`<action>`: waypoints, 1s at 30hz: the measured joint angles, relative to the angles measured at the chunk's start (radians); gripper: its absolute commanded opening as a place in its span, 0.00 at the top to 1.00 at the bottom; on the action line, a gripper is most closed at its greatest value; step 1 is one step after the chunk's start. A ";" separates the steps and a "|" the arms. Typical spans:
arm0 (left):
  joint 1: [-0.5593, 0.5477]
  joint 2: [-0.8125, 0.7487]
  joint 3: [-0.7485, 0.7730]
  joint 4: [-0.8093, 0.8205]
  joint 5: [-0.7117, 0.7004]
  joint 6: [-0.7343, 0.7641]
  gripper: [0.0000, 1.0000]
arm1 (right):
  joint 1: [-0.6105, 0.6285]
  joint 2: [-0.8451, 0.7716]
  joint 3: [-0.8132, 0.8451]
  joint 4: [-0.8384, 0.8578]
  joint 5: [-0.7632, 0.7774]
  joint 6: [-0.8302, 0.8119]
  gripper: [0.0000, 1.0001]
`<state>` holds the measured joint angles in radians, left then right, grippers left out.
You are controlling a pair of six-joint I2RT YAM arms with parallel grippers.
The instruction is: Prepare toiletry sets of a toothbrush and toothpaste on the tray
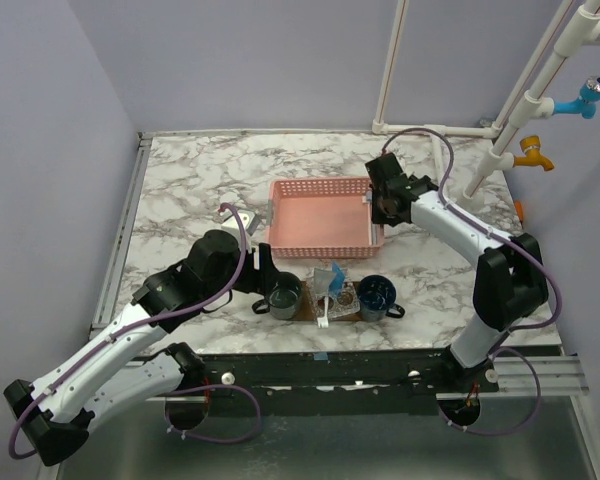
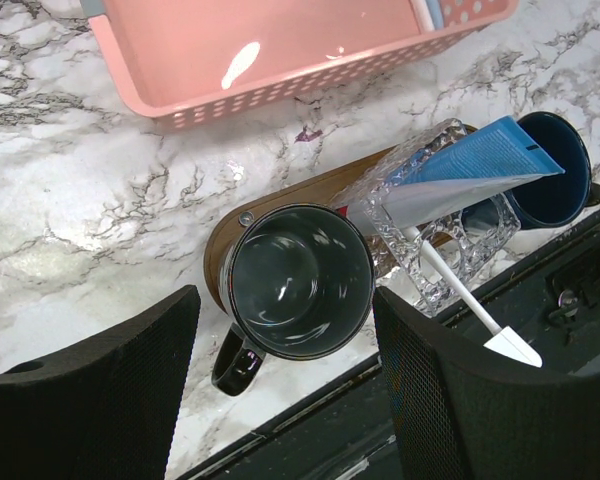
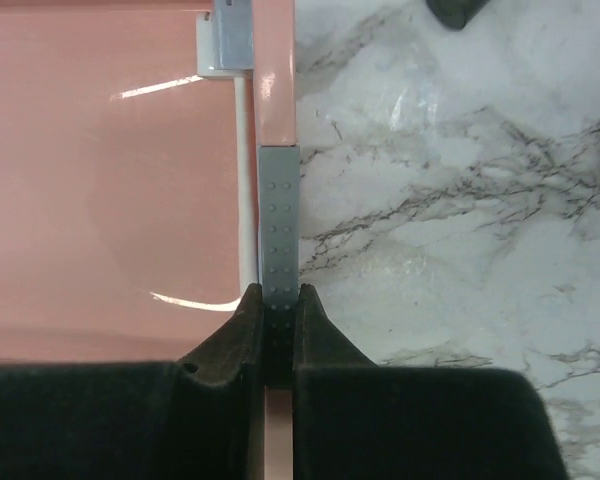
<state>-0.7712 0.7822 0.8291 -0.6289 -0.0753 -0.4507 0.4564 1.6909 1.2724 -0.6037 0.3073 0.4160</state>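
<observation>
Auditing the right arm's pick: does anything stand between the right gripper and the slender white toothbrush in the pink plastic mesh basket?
Yes: the right wall of the pink plastic basket. The right gripper is pinched on that wall's rim, while the slender white toothbrush lies inside, tight along the wall's foot.

two mugs (image 2: 298, 280), one basket (image 2: 280, 85), one tray (image 2: 310, 190)

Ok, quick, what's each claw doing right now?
Left claw: open, holding nothing, above the dark mug.
Right claw: closed on the rim of the pink basket.
</observation>
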 measured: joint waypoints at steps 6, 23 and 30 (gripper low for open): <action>0.003 0.000 0.000 0.000 0.005 0.000 0.30 | 0.000 0.000 0.136 -0.062 0.046 -0.063 1.00; 0.005 -0.003 0.000 0.003 0.012 0.000 0.30 | 0.000 -0.013 0.110 -0.102 0.019 -0.097 0.99; 0.006 -0.003 0.000 0.003 0.012 0.000 0.30 | 0.000 0.040 0.071 -0.087 0.002 -0.093 0.83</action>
<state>-0.7650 0.7792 0.8291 -0.6258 -0.0631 -0.4507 0.4561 1.7306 1.3437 -0.6910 0.3088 0.3225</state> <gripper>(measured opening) 0.700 0.093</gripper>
